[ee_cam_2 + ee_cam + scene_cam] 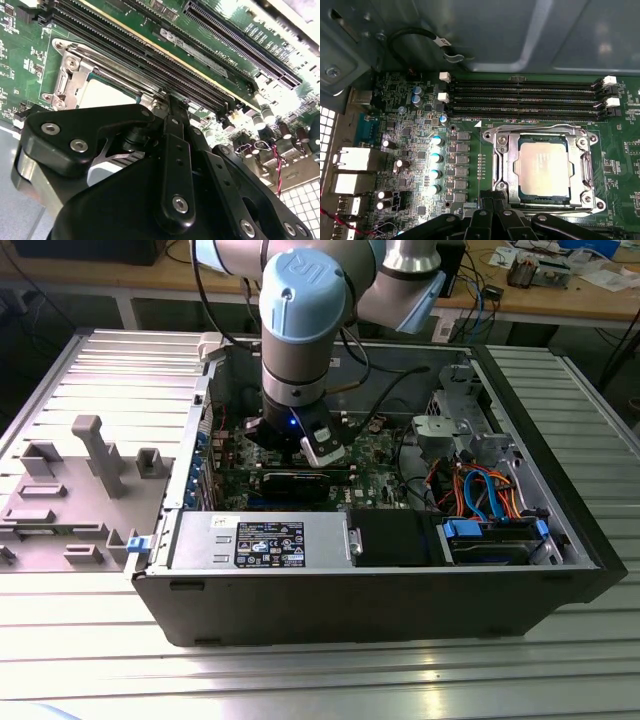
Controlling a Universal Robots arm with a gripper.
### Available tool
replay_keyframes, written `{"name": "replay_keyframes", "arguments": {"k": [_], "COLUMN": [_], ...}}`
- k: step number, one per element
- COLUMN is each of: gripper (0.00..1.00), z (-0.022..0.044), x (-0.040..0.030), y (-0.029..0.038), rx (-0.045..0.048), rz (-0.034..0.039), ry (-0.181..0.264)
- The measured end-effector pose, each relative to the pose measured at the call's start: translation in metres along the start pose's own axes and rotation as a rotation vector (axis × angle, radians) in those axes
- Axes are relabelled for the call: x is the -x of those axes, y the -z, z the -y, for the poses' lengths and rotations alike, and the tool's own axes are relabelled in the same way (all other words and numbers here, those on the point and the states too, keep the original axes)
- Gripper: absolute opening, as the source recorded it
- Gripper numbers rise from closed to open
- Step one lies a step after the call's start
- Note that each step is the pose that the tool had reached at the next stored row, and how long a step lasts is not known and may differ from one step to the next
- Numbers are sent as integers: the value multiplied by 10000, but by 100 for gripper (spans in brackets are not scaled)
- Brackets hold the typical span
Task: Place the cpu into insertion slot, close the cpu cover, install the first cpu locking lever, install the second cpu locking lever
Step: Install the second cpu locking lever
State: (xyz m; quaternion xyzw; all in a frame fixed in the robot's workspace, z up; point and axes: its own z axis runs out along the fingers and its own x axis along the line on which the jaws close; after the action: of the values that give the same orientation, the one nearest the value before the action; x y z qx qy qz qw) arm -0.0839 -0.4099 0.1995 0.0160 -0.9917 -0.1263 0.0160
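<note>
Cpu: we count one cpu (542,169), seated in its socket.
Cpu cover: one cpu cover (546,136), closed around the chip.
Memory slots: four memory slots (525,100), in parallel rows.
White slot latches: four white latches (445,76), two at each end that we can see.
Robot arm: one arm (300,330).
Computer case: one open case (370,610).

- We see the small square cpu with its flat silver-grey metal top (542,169) lying flat in the square insertion slot with the silvery metal rim (546,207), set in green circuit board beside the parallel memory slots.
- We see the dull silver hinged cpu cover frame (587,172) lying closed around the chip, whose top shows through its square opening.
- In the second wrist view the chip's pale top (107,97) shows inside the metal frame (67,80).
</note>
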Motion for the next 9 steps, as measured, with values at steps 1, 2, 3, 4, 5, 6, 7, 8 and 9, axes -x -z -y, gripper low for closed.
{"name": "replay_keyframes", "arguments": {"k": [1, 2, 3, 4, 5, 6, 7, 8, 9], "gripper": [11, 11, 11, 11, 11, 11, 11, 11, 11], "z": [1, 2, 2, 4, 3, 3, 4, 4, 4], "x": [0, -3, -9, -15, -18, -19, -19, -19, -20], "y": [-2, -4, -10, -15, -18, -18, -18, -17, -15], "rx": [1, 3, 28, 53, 69, 66, 65, 65, 65], "rz": [0, 0, 0, 1, 2, 1, 2, 2, 3], "ry": [1, 1, 1, 2, 3, 4, 4, 3, 3]}}
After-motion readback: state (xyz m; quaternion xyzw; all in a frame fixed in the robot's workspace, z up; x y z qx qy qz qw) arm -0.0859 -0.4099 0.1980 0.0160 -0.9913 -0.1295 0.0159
